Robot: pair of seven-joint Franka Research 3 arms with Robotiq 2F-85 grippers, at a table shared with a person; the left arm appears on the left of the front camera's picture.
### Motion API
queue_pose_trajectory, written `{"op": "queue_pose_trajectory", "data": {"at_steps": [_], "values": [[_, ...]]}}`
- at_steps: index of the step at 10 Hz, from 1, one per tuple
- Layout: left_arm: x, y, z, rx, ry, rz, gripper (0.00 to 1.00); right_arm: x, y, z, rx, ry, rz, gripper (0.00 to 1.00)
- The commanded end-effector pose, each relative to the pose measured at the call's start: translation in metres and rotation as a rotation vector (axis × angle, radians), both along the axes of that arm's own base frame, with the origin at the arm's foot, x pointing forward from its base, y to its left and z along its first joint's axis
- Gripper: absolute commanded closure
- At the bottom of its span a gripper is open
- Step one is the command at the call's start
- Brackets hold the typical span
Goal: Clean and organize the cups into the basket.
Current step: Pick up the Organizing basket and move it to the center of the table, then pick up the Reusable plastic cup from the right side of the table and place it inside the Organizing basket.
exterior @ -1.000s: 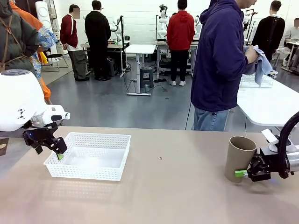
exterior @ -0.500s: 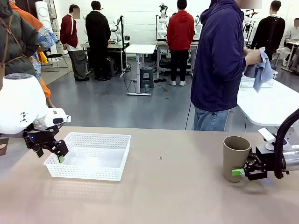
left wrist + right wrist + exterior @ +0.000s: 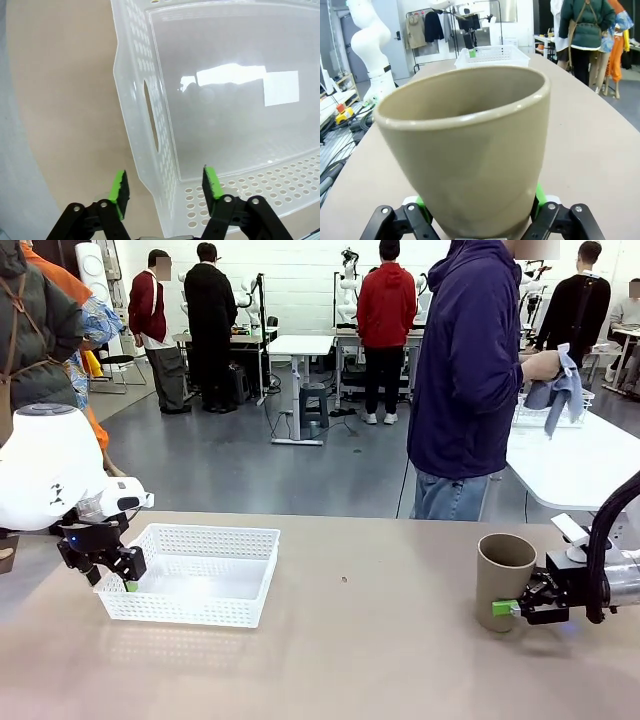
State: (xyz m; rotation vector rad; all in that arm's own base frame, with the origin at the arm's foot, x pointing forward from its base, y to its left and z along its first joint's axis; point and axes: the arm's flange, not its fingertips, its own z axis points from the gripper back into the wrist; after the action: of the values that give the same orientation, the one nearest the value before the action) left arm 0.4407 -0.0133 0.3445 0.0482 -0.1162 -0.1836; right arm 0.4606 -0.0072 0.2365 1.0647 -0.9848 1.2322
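While your right pincer (image 3: 508, 608) clamps tan cup (image 3: 503, 570) (upright on tabletop (image 3: 380, 660)), left pincer (image 3: 164, 182) hangs spread; basket (image 3: 145, 75) wall between its fingers (image 3: 212, 185).

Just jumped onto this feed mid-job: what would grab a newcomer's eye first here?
The right gripper is shut on an upright tan cup at the table's right end. At the left end, the left gripper hangs open astride the end wall of the white basket. Beyond the table, a person in a navy hoodie holds a blue-grey cloth.
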Motion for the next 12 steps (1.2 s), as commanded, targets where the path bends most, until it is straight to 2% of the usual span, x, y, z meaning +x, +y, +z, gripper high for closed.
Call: {"op": "queue_pose_trajectory", "data": {"at_steps": [1,2,3,4,5,6,7,8,10,11,12], "values": [[0.0040,-0.0020,0.0004,-0.013,0.002,0.007,1.00,0.0070,0.0024,-0.0027,0.008,-0.004,0.023,1.00],[0.0043,-0.0022,0.0004,-0.012,0.003,0.006,1.00,0.0070,0.0021,-0.0029,0.006,-0.006,0.026,1.00],[0.0041,-0.0023,0.0015,-0.014,0.002,0.007,0.79,0.0067,0.0024,-0.0028,0.004,-0.005,0.029,1.00],[0.0036,-0.0016,0.0028,-0.017,0.001,0.008,0.88,0.0068,0.0022,-0.0029,0.001,-0.004,0.030,0.75],[0.0033,-0.0016,0.0037,-0.017,0.000,0.011,1.00,0.0066,0.0020,-0.0028,-0.001,-0.002,0.030,0.76],[0.0035,-0.0016,0.0043,-0.018,-0.001,0.015,1.00,0.0065,0.0017,-0.0028,-0.002,0.001,0.029,1.00],[0.0035,-0.0015,0.0054,-0.019,-0.002,0.017,1.00,0.0067,0.0009,-0.0026,-0.001,0.001,0.026,0.76],[0.0034,-0.0014,0.0060,-0.020,-0.003,0.020,1.00,0.0066,0.0002,-0.0027,-0.001,0.001,0.026,1.00],[0.0043,-0.0010,0.0056,-0.017,-0.006,0.026,1.00,0.0068,-0.0002,-0.0028,0.000,0.003,0.027,1.00],[0.0044,-0.0013,0.0053,-0.015,-0.004,0.035,1.00,0.0067,-0.0016,-0.0025,-0.001,0.006,0.023,0.76],[0.0044,-0.0039,0.0036,-0.016,-0.025,0.056,1.00,0.0043,-0.0038,0.0005,-0.010,0.016,0.001,0.76]]}}
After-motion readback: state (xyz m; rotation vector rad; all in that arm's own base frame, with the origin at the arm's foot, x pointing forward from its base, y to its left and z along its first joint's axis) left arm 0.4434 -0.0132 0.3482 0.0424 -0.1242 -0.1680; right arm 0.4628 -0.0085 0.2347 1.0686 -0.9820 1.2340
